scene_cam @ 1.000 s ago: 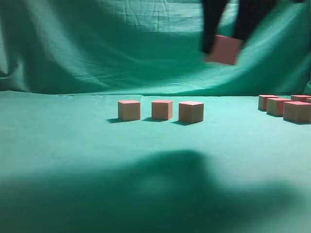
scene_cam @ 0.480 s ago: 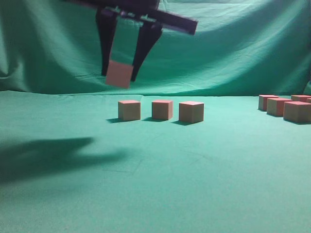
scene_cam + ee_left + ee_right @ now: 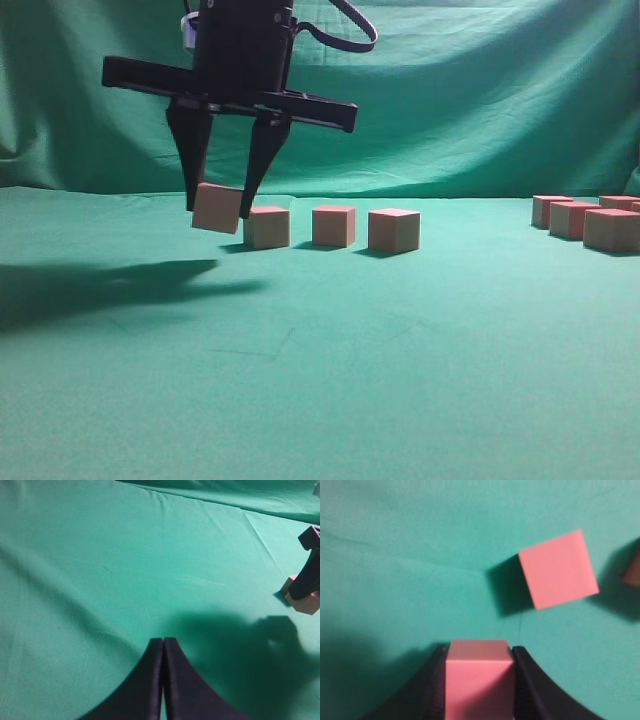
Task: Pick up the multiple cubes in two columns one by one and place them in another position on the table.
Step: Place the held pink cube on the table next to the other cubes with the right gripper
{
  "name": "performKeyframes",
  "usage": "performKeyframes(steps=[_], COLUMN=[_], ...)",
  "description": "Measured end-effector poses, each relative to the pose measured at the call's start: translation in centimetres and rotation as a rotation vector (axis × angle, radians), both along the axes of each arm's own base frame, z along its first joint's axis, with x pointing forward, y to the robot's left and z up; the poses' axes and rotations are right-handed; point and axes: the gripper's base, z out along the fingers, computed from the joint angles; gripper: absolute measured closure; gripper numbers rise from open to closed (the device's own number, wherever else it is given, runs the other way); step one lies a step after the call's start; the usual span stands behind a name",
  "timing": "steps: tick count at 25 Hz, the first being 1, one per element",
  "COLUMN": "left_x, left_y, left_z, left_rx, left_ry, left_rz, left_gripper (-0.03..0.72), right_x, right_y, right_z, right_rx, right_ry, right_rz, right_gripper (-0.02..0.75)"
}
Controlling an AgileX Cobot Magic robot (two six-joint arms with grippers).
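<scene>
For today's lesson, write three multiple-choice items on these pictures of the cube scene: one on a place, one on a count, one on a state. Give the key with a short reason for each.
1. Where is the held cube in the exterior view?
A. Just left of the row of cubes
B. Among the cubes at the right edge
C. On top of the middle cube

2. How many cubes stand in the row on the table in mid-picture?
A. One
B. Three
C. Six

3. How does the left end effector stand?
A. Wide open
B. Shut on a cube
C. Shut, holding nothing

Key:
1 A: the right end effector holds it beside the row's leftmost cube.
2 B: three cubes stand side by side there.
3 C: the left wrist view shows its fingers pressed together over bare cloth.
</scene>
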Motion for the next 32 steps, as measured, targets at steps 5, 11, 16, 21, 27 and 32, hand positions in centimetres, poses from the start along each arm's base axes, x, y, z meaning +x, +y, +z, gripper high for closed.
performKeyframes(steps=[5,11,16,21,27,32], left_x=[0.0,0.0,0.0,0.0,0.0,0.0], left_y=[0.0,0.0,0.0,0.0,0.0,0.0], left_z=[0.0,0.0,0.0,0.0,0.0,0.0], left_rx=[0.000,0.000,0.000,0.000,0.000,0.000], left_ry=[0.000,0.000,0.000,0.000,0.000,0.000], left_rz=[0.000,0.000,0.000,0.000,0.000,0.000], left_gripper=[0.688,0.688,0.688,0.688,0.688,0.688], right_x=[0.2,0.4,0.5,0.6,0.6,0.5], right_y=[-0.2,-0.3,-0.1,0.0,0.0,0.0], right_z=[-0.1,-0.6,-1.5,-1.5,-1.5,-1.5], right_rx=[-0.027,-0.048,-0.054,-0.044,-0.040,-0.036], right_ry=[-0.015,-0.016,-0.003,-0.014,-0.010,-0.006], right_rz=[-0.019,-0.030,-0.031,-0.029,-0.030,-0.032], right_gripper=[0.477,0.477,0.477,0.477,0.477,0.477])
